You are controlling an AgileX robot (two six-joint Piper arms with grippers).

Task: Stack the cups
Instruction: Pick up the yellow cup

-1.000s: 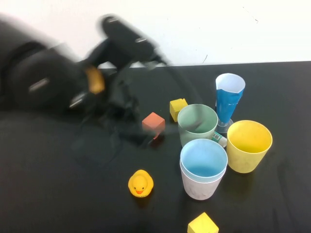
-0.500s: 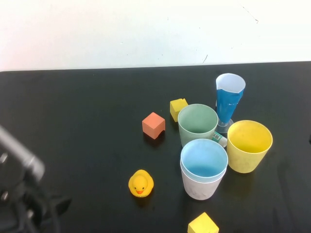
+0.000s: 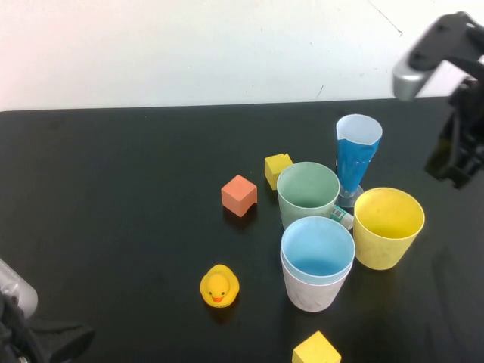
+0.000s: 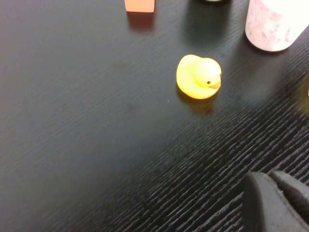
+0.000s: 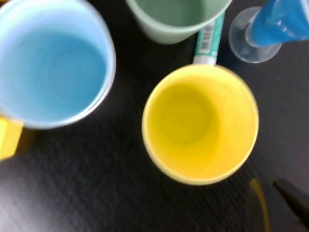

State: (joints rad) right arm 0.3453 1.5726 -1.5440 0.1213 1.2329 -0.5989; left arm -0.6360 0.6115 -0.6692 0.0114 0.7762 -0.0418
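The pale blue cup (image 3: 317, 248) sits nested in the pale pink cup (image 3: 308, 293) at the front. The pale green cup (image 3: 307, 193) stands behind them and the yellow cup (image 3: 388, 225) to their right, both upright and empty. My right gripper (image 3: 452, 172) hangs above the table, right of and behind the yellow cup. In the right wrist view it (image 5: 268, 186) is slightly open and empty beside the yellow cup (image 5: 200, 133). My left gripper (image 4: 270, 176) is shut and empty, low at the table's front left corner.
A tall blue stemmed glass (image 3: 355, 155) stands just behind the yellow cup, with a small tube (image 3: 342, 217) at its foot. An orange block (image 3: 239, 194), yellow blocks (image 3: 277, 168) (image 3: 315, 350) and a rubber duck (image 3: 218, 286) lie about.
My left arm has swung from above the table's left middle down to the front left corner. My right arm has come into view at the far right, above the yellow cup's side.
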